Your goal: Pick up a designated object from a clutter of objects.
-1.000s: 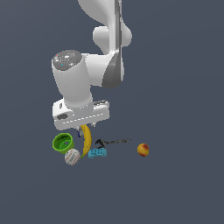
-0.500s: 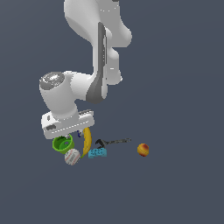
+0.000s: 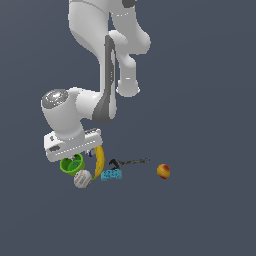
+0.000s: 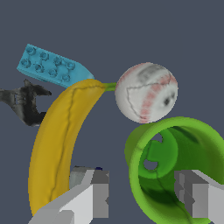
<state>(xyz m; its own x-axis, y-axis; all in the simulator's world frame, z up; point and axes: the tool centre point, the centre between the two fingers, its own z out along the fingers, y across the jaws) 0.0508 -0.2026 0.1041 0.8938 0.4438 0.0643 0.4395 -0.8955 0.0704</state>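
Note:
The green cup stands upright with its opening toward the wrist camera, next to the white baseball and the yellow banana. My gripper is open and empty just above it. One finger stands between the banana and the cup; the other finger is over the cup's opening, so the cup's near wall lies between them. In the exterior view the cup sits right under my gripper, with the baseball beside it. The dark maroon ball is hidden.
A teal block and a thin black tool lie to the exterior view's right of the banana. A red-yellow ball sits farther right. The block and tool also show in the wrist view.
The arm has swung toward the exterior view's left and lowered, bringing the hand from above the banana to just over the green cup. The objects have not moved.

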